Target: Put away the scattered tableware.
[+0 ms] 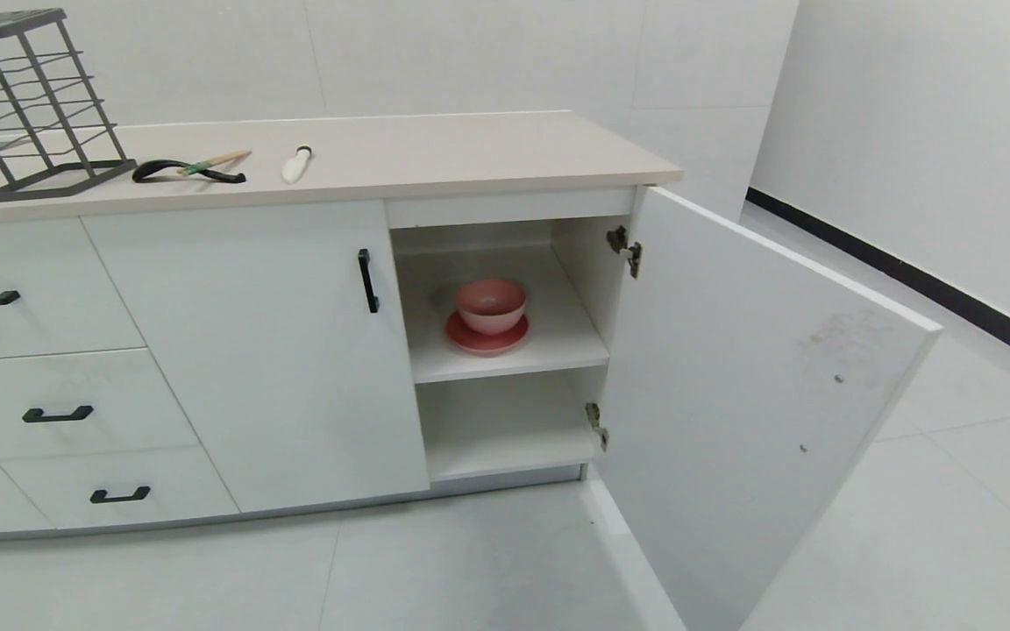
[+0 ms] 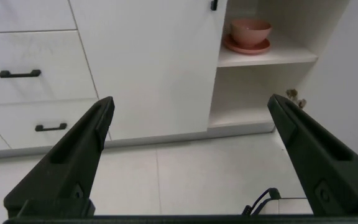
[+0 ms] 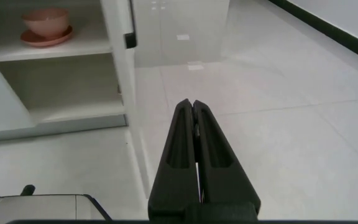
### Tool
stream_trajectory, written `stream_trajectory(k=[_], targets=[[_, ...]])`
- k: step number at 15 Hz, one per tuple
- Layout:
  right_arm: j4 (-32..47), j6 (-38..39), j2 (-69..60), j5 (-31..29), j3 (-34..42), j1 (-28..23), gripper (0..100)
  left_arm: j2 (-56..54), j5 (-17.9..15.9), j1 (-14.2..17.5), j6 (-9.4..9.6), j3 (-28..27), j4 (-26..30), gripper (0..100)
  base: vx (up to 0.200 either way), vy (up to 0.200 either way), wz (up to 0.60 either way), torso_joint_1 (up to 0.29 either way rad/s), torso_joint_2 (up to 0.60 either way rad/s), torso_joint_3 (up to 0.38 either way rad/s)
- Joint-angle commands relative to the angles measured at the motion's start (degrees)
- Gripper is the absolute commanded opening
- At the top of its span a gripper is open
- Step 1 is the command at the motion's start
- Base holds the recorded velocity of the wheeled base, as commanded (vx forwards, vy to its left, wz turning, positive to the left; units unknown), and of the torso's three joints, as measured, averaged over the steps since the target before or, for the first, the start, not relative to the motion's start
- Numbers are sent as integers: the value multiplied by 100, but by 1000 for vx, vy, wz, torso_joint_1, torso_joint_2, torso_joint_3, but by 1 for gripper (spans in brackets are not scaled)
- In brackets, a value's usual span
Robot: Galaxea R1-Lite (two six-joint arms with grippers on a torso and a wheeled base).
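White cupboards [image 1: 251, 350] sit under a tan counter [image 1: 470, 149]. One door [image 1: 733, 394] stands wide open, and the pink bowl [image 1: 490, 305] rests on the pink plate [image 1: 470, 343] on the upper shelf [image 1: 562, 337]. The left gripper [image 2: 191, 102] is spread wide and holds nothing; the right gripper [image 3: 192, 106] is pressed closed, empty. An arm could bump the open door, or push the bowl off its plate. No writing can be read.
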Motion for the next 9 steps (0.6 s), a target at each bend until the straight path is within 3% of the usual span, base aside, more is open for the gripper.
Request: stream_trajectory(k=[1,3,5,7,9], targets=[[-4,1,18,2,0,0,0,9,0,1,-4,-2,-1,100,0,-200,0,2,2,-2],[-4,1,18,11,0,0,0,9,0,1,-13,-2,-1,100,0,-200,0,5,2,7],[-57,-70,9,28,0,0,0,9,-8,1,14,-2,-1,100,0,0,0,0,0,0],[-1366,-34,106,99,-255,-194,0,9,-17,1,23,-2,-1,100,0,0,0,0,0,0],[-1463,-157,976,635,-896,-326,0,9,-17,1,23,-2,-1,100,0,0,0,0,0,0]])
